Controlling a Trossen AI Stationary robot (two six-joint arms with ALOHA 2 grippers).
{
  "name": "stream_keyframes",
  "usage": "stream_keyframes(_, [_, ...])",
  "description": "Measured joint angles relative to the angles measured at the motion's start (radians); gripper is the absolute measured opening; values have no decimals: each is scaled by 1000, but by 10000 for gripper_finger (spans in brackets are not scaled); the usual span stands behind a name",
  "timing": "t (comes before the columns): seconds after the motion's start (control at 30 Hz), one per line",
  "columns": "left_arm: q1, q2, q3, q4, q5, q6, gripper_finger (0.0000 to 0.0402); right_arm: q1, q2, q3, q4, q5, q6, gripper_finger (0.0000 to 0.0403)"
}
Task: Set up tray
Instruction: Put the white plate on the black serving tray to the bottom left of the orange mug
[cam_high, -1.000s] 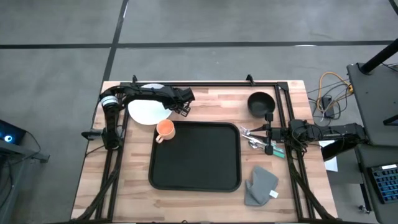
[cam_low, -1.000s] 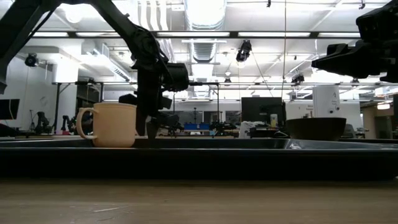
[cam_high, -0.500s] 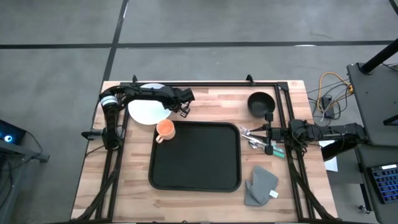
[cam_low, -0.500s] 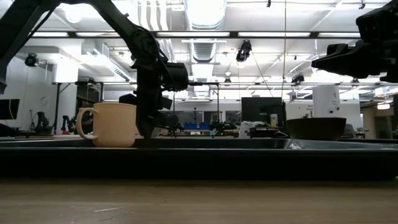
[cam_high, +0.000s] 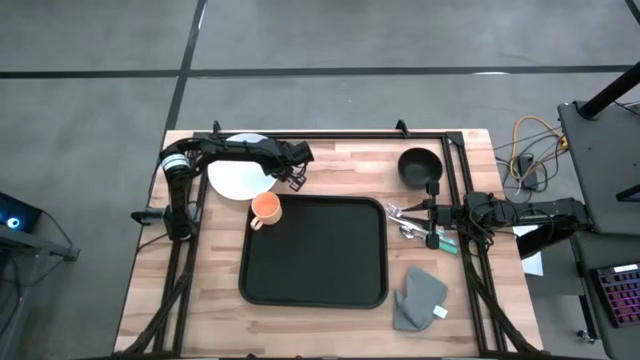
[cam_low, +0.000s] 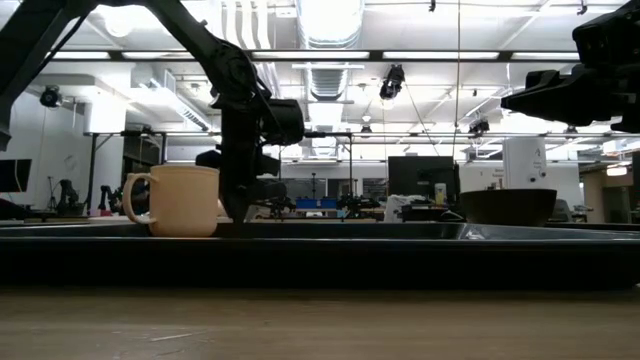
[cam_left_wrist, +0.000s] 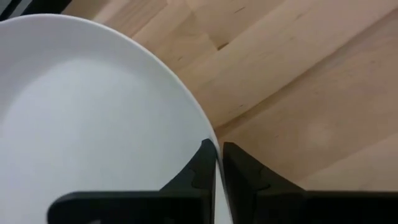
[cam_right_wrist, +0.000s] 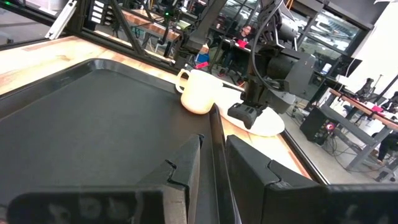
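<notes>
The black tray lies flat in the middle of the table. An orange cup stands at its far left corner. Behind the cup a white plate rests on the wood. My left gripper is shut on the plate's right edge. My right gripper reaches in from the table's right and hangs just right of the tray's right rim, above some cutlery. My left gripper pinches the plate's rim between its two fingers, one over the plate's face and one outside it. The fingers come from above, pointing down. The plate still lies on the table. My right gripper has nothing in the narrow gap between its two fingers, near the tray's far right corner. The fingers come level from the table's right side. The tray rests flat on the table.
A black bowl stands at the far right. A grey folded cloth lies near the tray's near right corner. A black frame rail runs along the far edge, and cables lie off the table to the right.
My left gripper has shut on the plate's rim without moving away. The plate, tray, cup and my right arm have stayed where they were.
</notes>
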Motion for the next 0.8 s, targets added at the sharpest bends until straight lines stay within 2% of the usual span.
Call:
stream_keyframes(0.23, [-2,-5,0,3,-20,47,1,0,0,0,0,0,0,68])
stream_keyframes(0.4, [-10,-7,42,-21,-31,156,1,0,0,0,0,0,0,68])
stream_keyframes(0.63, [-32,-7,193,-46,-78,348,2,0,1,0,0,0,0,68])
stream_keyframes(0.8, [-84,-7,300,-63,-75,434,3,0,1,0,0,0,0,68])
